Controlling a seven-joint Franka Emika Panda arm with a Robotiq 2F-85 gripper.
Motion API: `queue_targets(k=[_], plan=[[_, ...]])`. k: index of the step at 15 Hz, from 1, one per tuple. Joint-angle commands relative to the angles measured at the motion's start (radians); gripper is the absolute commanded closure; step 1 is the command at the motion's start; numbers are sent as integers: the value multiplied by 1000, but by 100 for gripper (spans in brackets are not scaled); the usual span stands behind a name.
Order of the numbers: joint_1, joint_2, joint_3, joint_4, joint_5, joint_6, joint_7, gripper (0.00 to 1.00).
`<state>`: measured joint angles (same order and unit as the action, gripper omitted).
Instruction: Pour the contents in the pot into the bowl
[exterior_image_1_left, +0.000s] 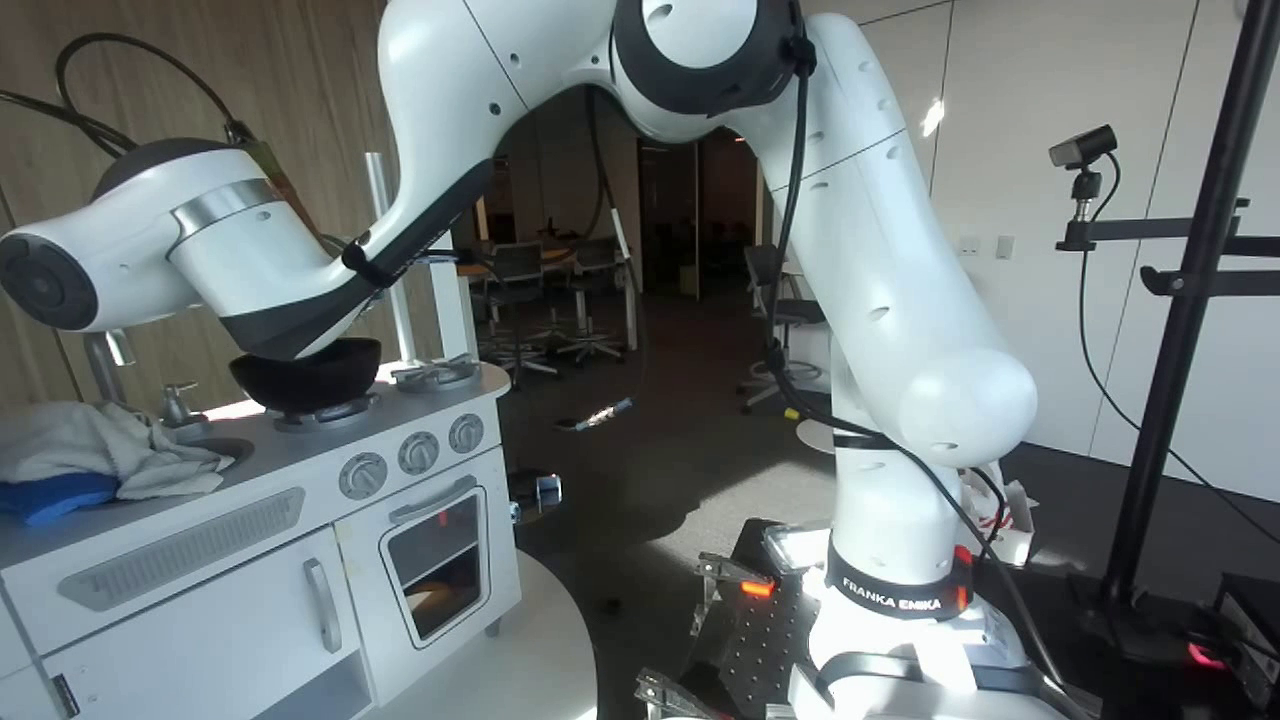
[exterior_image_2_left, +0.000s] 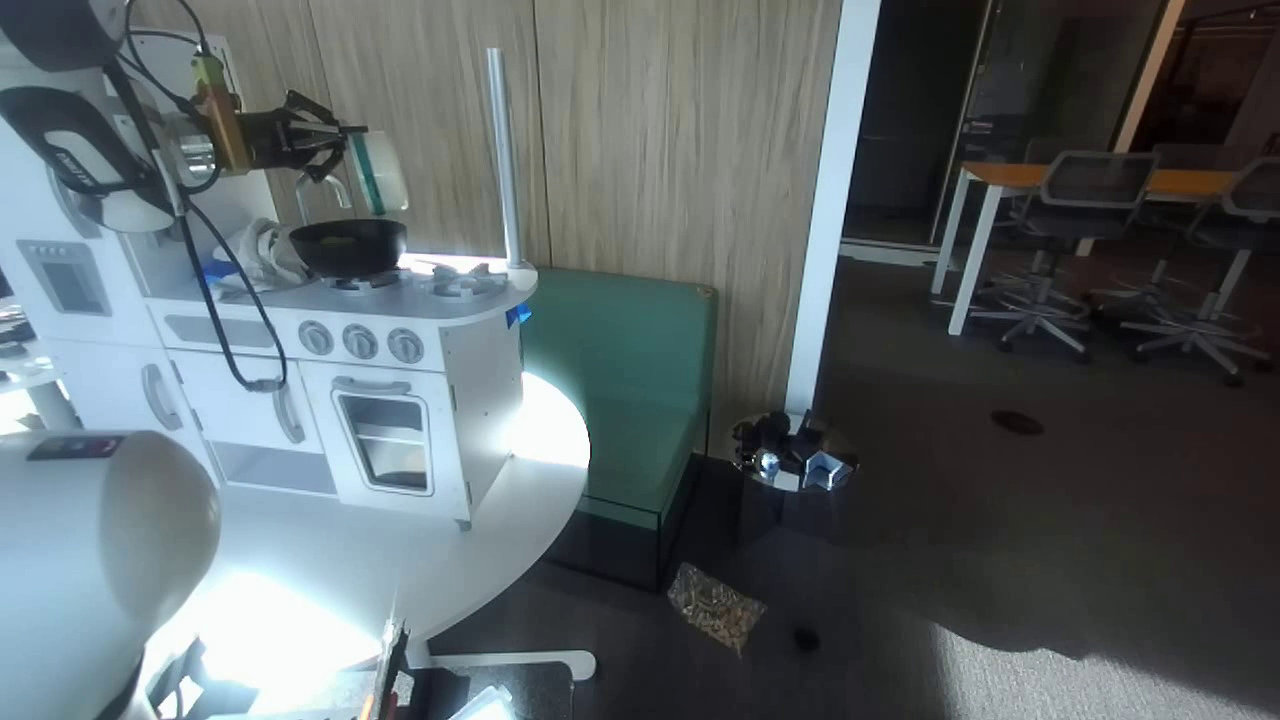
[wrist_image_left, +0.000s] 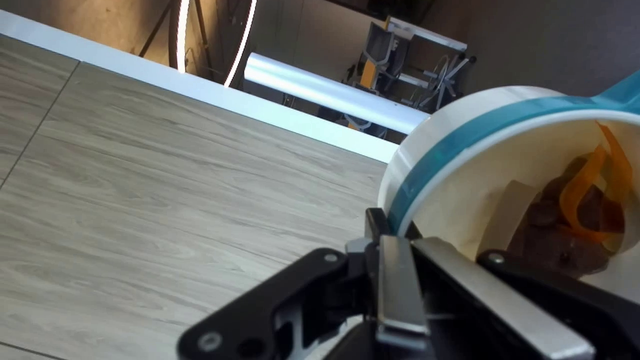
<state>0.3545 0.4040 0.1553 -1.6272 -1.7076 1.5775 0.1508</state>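
Black bowl (exterior_image_2_left: 348, 252): 1, all places read from it. Pot (exterior_image_2_left: 387, 172): 1, higher than the bowl. Pot contents (wrist_image_left: 555, 242): brown and orange pieces overlap, count cannot be told. Gripper (wrist_image_left: 395, 227): 1, higher than the bowl. Burners (exterior_image_2_left: 468, 284): 2, one under the bowl, one to its right. Knobs (exterior_image_2_left: 360, 342): 3, below the bowl. Oven door (exterior_image_2_left: 383, 440): 1, further below the bowl. Tap spout (exterior_image_1_left: 104, 368): 1, left of the bowl in an exterior view. White cloth heap (exterior_image_1_left: 105, 450): 1, left of the bowl. Metal pole (exterior_image_2_left: 505, 160): 1, right of the bowl. Green bench (exterior_image_2_left: 620, 390): 1, lower and right of it
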Motion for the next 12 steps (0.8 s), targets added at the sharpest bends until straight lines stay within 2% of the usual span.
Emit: queue_targets(k=[1,12], plan=[[0,-33,38,-42,-50,37,7,99],[-1,-56,47,-69,-239,32,-22,99]])
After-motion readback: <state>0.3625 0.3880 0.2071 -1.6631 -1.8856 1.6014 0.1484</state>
